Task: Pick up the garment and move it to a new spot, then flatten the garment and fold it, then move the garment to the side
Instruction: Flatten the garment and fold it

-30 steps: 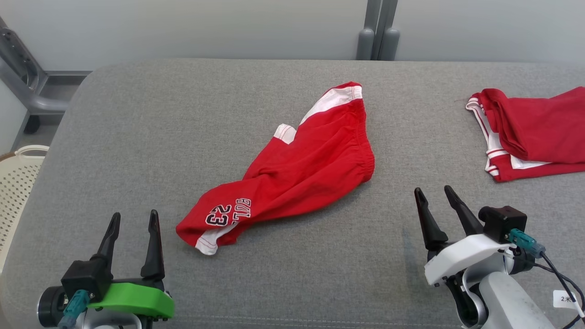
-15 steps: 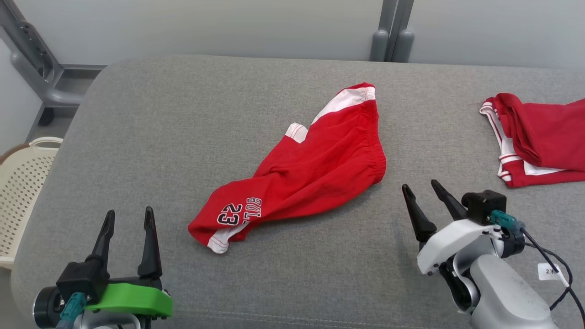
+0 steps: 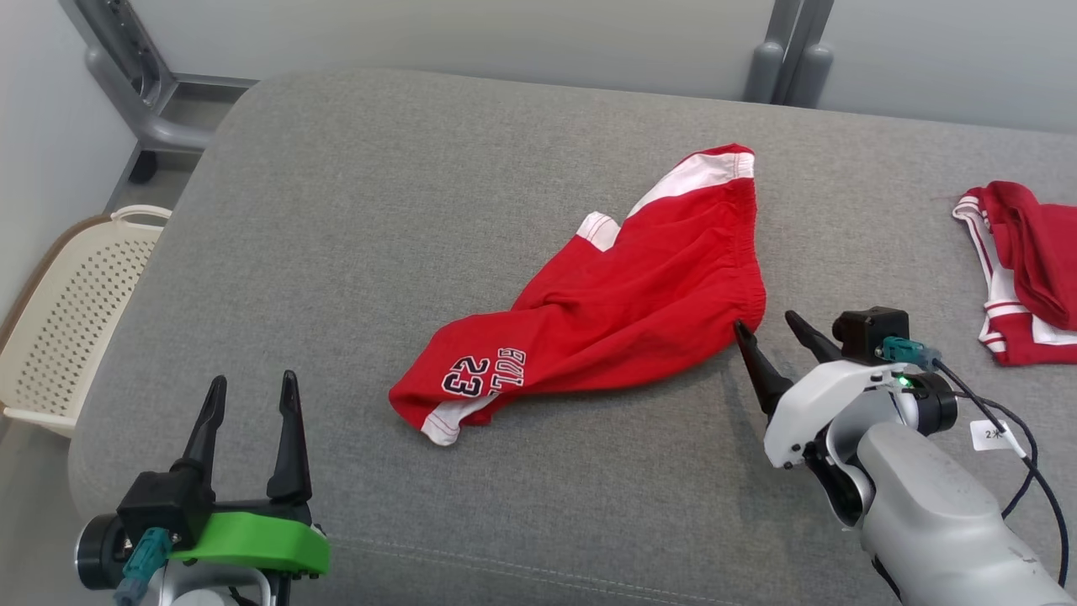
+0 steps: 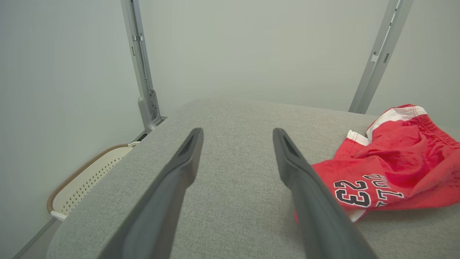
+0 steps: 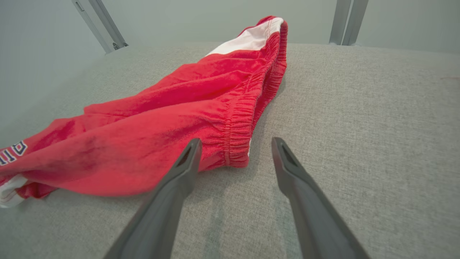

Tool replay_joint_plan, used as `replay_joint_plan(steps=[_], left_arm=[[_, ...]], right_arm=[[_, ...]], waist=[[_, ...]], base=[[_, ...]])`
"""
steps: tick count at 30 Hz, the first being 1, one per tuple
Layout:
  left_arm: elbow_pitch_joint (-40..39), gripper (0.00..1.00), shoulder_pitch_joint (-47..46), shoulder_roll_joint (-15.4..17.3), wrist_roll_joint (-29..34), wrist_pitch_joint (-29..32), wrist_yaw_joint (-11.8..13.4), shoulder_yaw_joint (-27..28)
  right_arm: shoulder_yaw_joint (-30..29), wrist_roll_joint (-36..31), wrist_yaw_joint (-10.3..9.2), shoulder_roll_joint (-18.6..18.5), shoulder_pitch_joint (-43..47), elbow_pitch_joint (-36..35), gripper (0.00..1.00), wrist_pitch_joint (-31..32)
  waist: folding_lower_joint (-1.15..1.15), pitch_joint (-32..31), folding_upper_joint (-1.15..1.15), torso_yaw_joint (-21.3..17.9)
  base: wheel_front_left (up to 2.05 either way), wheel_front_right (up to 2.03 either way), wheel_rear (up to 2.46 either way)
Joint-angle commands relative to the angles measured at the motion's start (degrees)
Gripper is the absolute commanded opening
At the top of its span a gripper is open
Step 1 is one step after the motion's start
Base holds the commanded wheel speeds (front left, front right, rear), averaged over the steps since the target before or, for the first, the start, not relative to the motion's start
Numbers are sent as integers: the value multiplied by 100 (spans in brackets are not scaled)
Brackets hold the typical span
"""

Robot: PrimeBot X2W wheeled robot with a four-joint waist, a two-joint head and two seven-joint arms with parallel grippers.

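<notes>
Now, garment (image 3: 639,295): we see it crumpled at the middle of the counter (image 3: 336,210).
Right claw (image 3: 765,320): open, empty, our tips just beside its waistband's near right corner.
Left claw (image 3: 254,378): open, empty, well apart, near left.

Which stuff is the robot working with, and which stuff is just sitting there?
For the job: red shorts marked 23; right gripper; left gripper.
Just lying about: other red garment, far right; cream basket, off the left side.
</notes>
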Motion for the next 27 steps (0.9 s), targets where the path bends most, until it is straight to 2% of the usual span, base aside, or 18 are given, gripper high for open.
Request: replay_joint_plan(steps=[1, 8, 9, 10, 11, 18, 27], left_arm=[[12, 100, -92, -4, -22, -22, -12, -18], [27, 100, -167, -5, -186, -21, 30, -242], [34, 100, -172, -5, -197, -21, 37, -267], [36, 100, -181, -4, -204, -22, 40, -284], [39, 100, -185, -4, -214, -21, 46, -296], [117, 100, -98, -5, -238, -22, 93, -303], [168, 100, 45, -2, -167, -21, 57, -268]], right_arm=[[20, 44, 0, -42, -74, 53, 100, -1], [335, 403, 0, -181, -444, 552, 100, 80], [391, 463, 0, -181, -472, 586, 86, 108], [453, 519, 0, -199, -505, 608, 31, 111], [514, 579, -1, -212, -529, 616, 0, 118], [912, 1001, 0, -269, -428, 440, 0, 48], [1390, 1721, 0, -582, 125, -665, 0, -15]], waist=[[0, 72, 0, 115], [0, 263, 0, 447], [0, 287, 0, 478], [0, 310, 0, 507], [0, 322, 0, 525], [0, 207, 0, 434], [0, -95, 0, -11]], base=[[0, 0, 0], [0, 0, 0], [0, 0, 0], [0, 0, 0], [0, 0, 0], [0, 0, 0], [0, 0, 0]])
